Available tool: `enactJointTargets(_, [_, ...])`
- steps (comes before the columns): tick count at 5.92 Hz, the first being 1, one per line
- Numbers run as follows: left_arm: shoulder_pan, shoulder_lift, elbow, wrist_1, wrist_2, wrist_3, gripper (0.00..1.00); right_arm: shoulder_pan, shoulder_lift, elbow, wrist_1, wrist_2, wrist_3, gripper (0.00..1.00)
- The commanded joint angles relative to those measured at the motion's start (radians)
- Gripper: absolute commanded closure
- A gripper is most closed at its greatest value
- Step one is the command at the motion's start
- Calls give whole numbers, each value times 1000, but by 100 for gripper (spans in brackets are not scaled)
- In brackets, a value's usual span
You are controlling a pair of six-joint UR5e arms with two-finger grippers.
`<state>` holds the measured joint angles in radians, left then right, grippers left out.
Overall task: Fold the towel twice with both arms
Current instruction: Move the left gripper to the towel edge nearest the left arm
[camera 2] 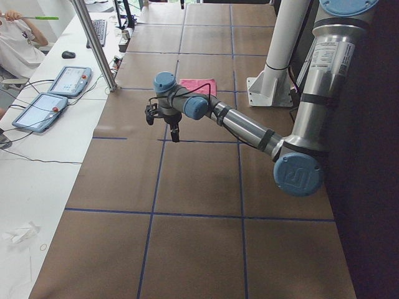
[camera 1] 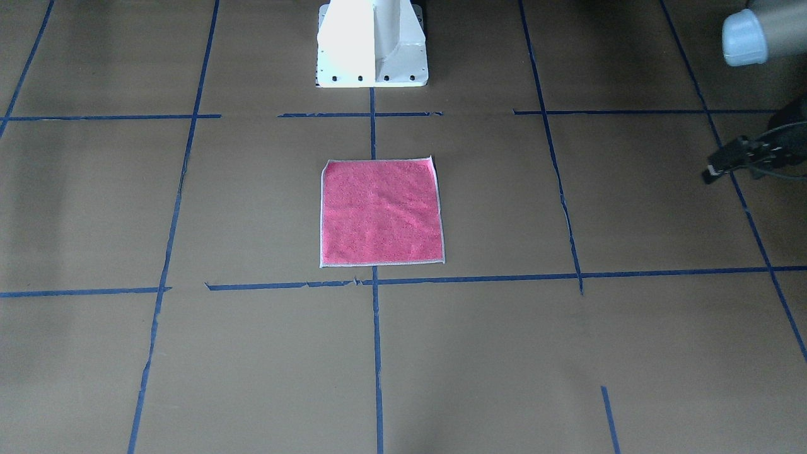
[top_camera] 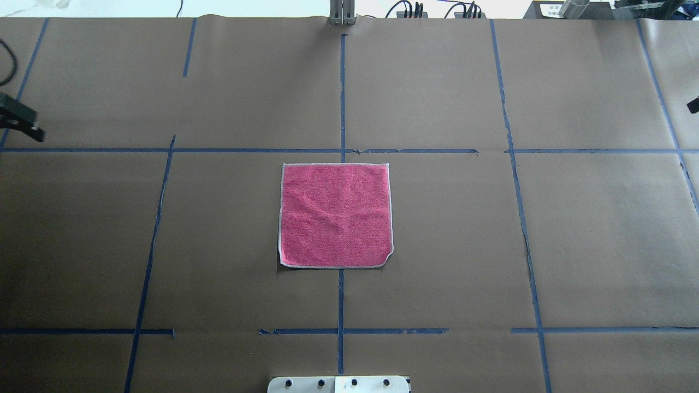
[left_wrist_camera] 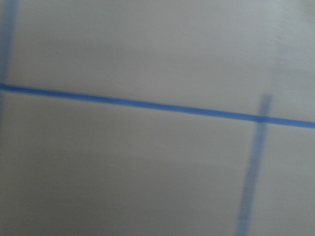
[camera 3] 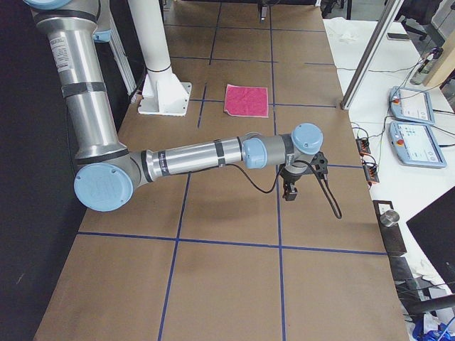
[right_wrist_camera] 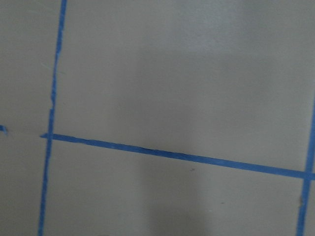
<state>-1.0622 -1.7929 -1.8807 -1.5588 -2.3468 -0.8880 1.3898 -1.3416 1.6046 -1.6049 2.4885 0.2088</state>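
Note:
The towel (camera 1: 381, 213) lies flat and unfolded, pink-red face up with pale edging, at the table's middle in front of the pedestal; it also shows in the overhead view (top_camera: 336, 215) and small in both side views (camera 2: 198, 87) (camera 3: 247, 100). My left gripper (camera 1: 719, 167) hovers far off to the towel's side, at the overhead view's left edge (top_camera: 30, 128), cut off by the frame. My right gripper (top_camera: 693, 103) is only a sliver at the right edge and hangs above the table in the right side view (camera 3: 289, 193). Both are open. Both wrist views show only paper and tape.
Brown paper with blue tape lines (top_camera: 341, 300) covers the table. The white pedestal (camera 1: 372, 50) stands behind the towel. A metal post (camera 2: 93, 43) stands at the far edge, and beyond it a side table holds tablets (camera 2: 56, 93), with a seated person (camera 2: 15, 37).

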Motion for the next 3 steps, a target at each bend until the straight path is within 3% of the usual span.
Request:
enactJointTargets(1, [228,-144,0,-17,107,-364,0,-101,38,72,66,-5,310,0])
enactJointTargets(3, [383,-258,24,-18,236,-634,0,-197,33,75,326,-22,710,0])
